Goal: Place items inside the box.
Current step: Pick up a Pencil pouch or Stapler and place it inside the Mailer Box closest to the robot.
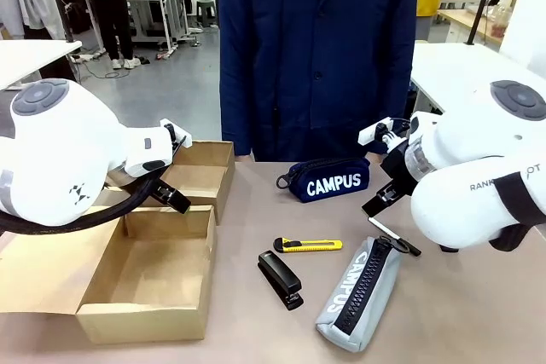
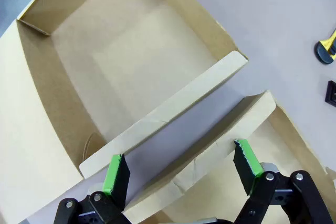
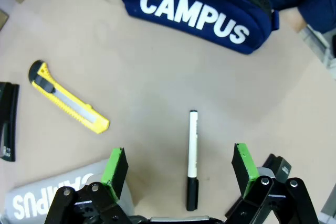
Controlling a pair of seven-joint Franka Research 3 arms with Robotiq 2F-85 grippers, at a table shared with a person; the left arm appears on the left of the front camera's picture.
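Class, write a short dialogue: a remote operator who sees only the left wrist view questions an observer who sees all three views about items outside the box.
Operator: My left gripper hangs open above the box. Where is the pen?
Observer: On the table, framed between the right gripper's open fingers.
Operator: And the grey pencil case?
Observer: On the table's near side, just right of the black stapler.

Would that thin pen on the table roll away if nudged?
The pen looks round and slim, so a sideways nudge would probably roll it on the smooth table. Lying flat and low, it may slip from the open right gripper. It seems stiff and light.
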